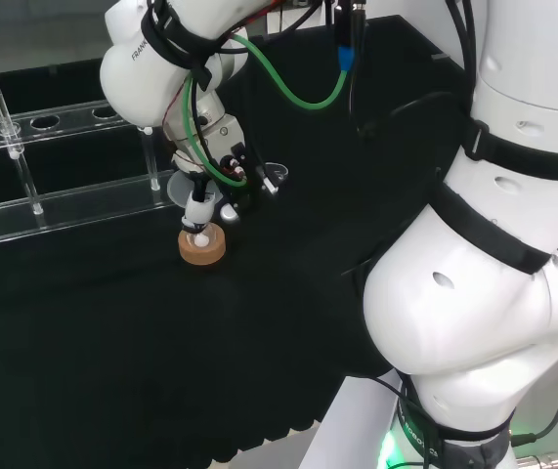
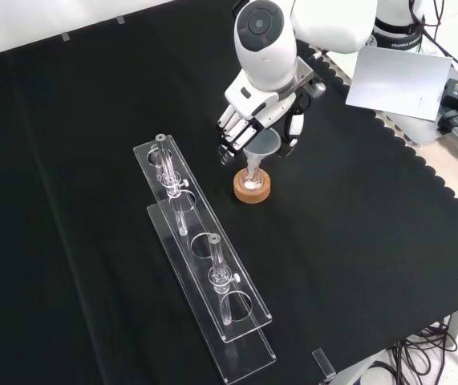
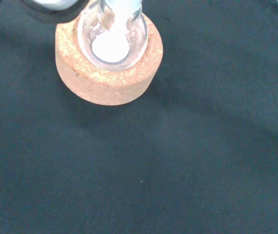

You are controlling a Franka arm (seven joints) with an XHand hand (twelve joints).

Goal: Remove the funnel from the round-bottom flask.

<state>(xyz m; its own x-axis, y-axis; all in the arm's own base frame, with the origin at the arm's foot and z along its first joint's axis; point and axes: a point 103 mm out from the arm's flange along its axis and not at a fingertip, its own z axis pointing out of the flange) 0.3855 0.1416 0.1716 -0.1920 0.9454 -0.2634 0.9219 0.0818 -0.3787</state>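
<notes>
A small round-bottom flask [image 2: 251, 183] with white powder in it sits on a cork ring [image 2: 253, 192] mid-cloth. A clear funnel [image 2: 262, 147] stands in its neck, stem down. My hand [image 2: 254, 112] hangs over it from the top of the front view. Its curled fingers [image 2: 229, 140] lie on the left of the funnel cone and the thumb [image 2: 293, 130] on the right. In the head view the hand [image 1: 232, 161] is just above the flask [image 1: 198, 227] and cork ring [image 1: 203, 250]. The wrist view looks down on the cork ring [image 3: 109, 73], the powder in the flask [image 3: 111, 46] and the funnel stem [image 3: 122, 9].
One long clear two-level rack with two glass tubes lies left of the flask in the front view, and behind it in the head view [image 1: 64, 205]. A grey sheet [image 2: 397, 80] rests at the bench's far right corner. The cloth's scalloped edge [image 2: 429, 172] runs on the right.
</notes>
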